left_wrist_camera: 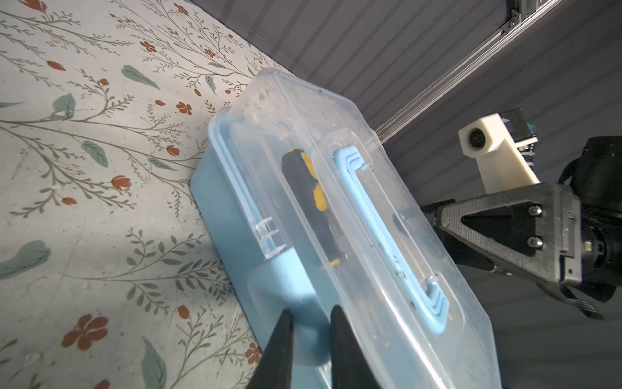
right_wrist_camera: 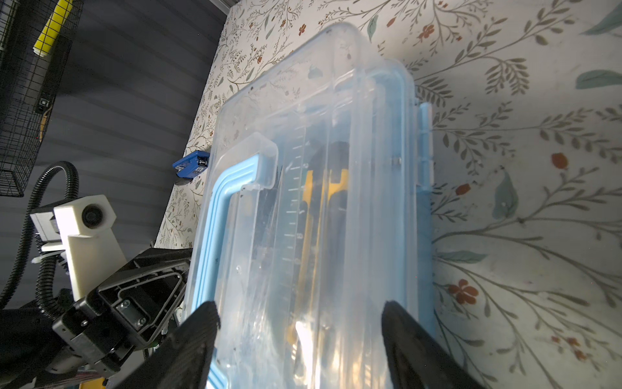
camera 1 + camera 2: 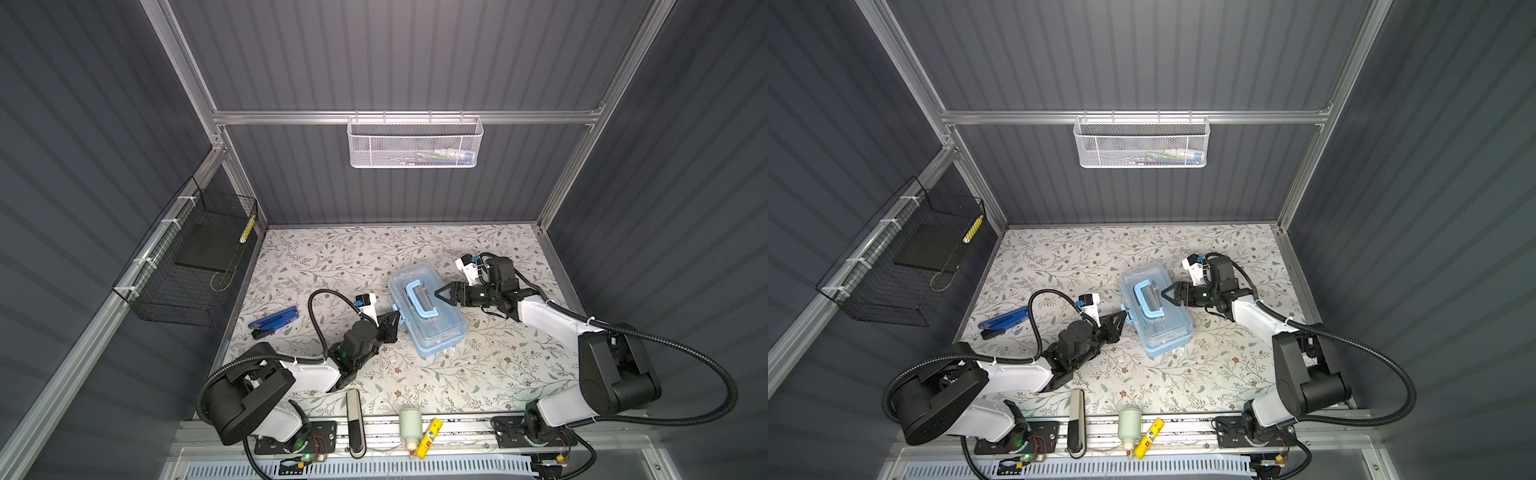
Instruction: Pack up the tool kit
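Note:
The tool kit (image 3: 432, 328) (image 3: 1163, 328), a light-blue box with a clear lid, lies slantwise mid-table with the lid down. A black-and-yellow screwdriver (image 1: 303, 175) (image 2: 323, 198) shows through the lid. My left gripper (image 3: 395, 312) (image 1: 311, 311) is at the box's left side, its two black fingers slightly open at the light-blue latch (image 1: 303, 289). My right gripper (image 3: 439, 293) (image 2: 301, 315) reaches in from the right over the lid beside the blue handle (image 3: 419, 299). Its fingers stand wide apart, one by the handle, one by the hinge-side rim.
A blue folding tool (image 3: 274, 322) lies at the table's left edge. A white mesh basket (image 3: 415, 143) hangs on the back wall, a black wire basket (image 3: 187, 266) on the left wall. A black-and-silver bar (image 3: 354, 422), a white cylinder (image 3: 410, 428) and a yellow item (image 3: 430, 436) lie on the front rail.

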Robot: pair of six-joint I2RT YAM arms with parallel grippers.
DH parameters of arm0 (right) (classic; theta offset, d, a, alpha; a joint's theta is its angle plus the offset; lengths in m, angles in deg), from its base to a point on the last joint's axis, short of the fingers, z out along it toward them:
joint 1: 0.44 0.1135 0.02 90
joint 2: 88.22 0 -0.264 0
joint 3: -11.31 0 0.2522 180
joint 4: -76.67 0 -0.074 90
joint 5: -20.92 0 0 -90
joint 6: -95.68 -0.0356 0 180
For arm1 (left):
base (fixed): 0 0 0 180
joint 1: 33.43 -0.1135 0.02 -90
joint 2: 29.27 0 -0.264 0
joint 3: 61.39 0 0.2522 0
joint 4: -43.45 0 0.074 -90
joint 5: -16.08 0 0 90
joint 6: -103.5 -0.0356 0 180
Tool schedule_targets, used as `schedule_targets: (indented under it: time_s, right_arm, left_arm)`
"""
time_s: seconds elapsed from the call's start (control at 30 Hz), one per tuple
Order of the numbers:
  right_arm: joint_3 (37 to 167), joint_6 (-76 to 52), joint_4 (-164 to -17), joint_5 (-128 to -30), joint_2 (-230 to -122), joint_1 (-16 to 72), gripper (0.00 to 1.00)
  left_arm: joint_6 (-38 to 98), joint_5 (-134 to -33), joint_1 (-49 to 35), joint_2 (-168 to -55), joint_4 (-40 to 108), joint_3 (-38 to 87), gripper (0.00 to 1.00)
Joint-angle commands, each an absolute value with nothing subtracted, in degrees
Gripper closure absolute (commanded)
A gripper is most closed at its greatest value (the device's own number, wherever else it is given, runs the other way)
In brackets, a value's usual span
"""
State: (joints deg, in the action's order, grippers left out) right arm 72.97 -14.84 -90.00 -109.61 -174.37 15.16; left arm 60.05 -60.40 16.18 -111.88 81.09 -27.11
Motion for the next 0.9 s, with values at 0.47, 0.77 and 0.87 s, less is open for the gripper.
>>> schedule_targets:
  time_s: [0.47, 0.77, 0.87]
  right_arm:
    - [73.06, -14.71, -88.58, -112.52, -175.37, 16.57, 0.23]
    - [73.06, -14.54, -88.22, -112.37, -175.23, 16.61, 0.23]
    - [73.06, -14.54, -88.21, -112.55, -175.28, 16.57, 0.23]
  left_arm:
    - [58.93, -62.90, 16.14, -112.48, 81.16, -26.09, 0.82]
    - [59.12, -63.94, 16.13, -114.70, 83.13, -25.56, 0.90]
    - [59.12, -64.06, 16.10, -114.96, 83.21, -25.39, 0.91]
